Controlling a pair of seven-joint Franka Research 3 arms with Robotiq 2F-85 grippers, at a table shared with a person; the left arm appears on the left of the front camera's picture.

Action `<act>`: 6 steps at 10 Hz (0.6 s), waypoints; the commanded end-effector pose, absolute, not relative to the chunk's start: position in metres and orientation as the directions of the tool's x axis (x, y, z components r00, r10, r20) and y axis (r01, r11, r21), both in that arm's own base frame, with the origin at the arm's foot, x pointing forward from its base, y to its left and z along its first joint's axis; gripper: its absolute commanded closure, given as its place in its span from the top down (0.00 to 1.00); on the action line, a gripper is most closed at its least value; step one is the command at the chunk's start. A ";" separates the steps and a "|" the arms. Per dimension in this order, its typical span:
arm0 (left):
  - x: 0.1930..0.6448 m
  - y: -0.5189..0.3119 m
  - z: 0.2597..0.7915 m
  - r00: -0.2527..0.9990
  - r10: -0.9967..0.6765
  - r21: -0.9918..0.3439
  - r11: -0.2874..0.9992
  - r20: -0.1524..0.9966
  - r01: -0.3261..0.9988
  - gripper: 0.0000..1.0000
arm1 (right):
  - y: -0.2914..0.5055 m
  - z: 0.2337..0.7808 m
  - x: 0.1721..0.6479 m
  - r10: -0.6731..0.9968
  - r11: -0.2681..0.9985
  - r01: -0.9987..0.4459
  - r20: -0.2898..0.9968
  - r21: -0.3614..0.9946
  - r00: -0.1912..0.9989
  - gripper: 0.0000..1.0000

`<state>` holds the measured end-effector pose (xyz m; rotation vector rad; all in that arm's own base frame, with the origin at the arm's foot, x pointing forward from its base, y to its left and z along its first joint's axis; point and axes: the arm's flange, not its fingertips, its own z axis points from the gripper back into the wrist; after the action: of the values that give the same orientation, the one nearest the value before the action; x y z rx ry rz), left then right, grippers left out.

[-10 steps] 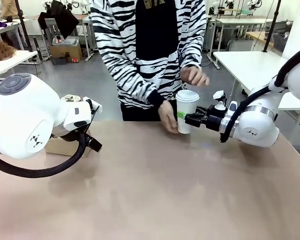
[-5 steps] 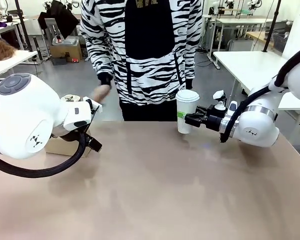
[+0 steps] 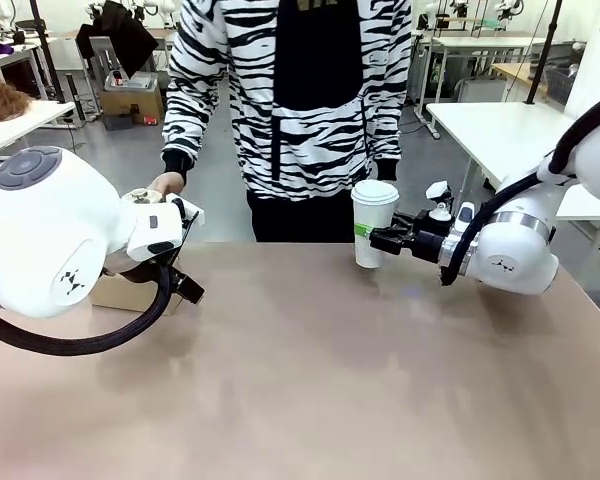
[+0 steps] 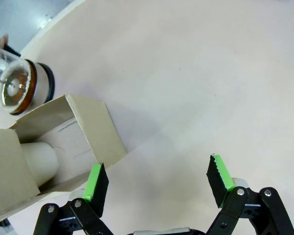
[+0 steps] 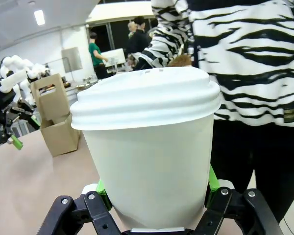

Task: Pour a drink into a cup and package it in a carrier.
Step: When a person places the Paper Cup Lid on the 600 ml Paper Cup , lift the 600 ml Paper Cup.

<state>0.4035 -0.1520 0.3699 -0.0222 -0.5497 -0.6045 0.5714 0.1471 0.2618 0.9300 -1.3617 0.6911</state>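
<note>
At the far edge of the table (image 3: 310,380) my right gripper (image 3: 376,238) clasps the lidded cup (image 3: 374,205); my left gripper (image 4: 157,181) stands open beside the carrier (image 4: 83,132). Next, I judge: carry the cup into a slot.

R gripper (image 5: 154,196) clamped on lidded cup (image 5: 147,161).
Green pads (image 5: 211,182) press both sides low on cup; white lid (image 5: 144,95) on top. Brown carrier (image 5: 56,122) stands on table (image 5: 24,191) at pic left, well apart. Person's zebra-stripe top (image 5: 250,54) behind cup.
</note>
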 end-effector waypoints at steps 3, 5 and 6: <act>0.403 -0.152 0.370 0.684 -0.533 0.136 0.827 0.498 0.546 1.00 | 0.121 0.382 0.527 -0.106 0.459 -0.880 0.991 0.124 0.085 0.80; 0.403 -0.152 0.370 0.684 -0.533 0.136 0.827 0.498 0.546 1.00 | 0.106 0.444 0.493 -0.147 0.432 -0.886 0.983 0.166 0.112 0.80; 0.403 -0.152 0.370 0.684 -0.533 0.136 0.827 0.498 0.546 1.00 | 0.098 0.480 0.470 -0.172 0.434 -0.885 0.980 0.169 0.103 0.80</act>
<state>0.4035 -0.1525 0.3703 -0.0223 -0.5506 -0.6055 0.4950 0.1072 0.4534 0.9992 -1.4094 0.7274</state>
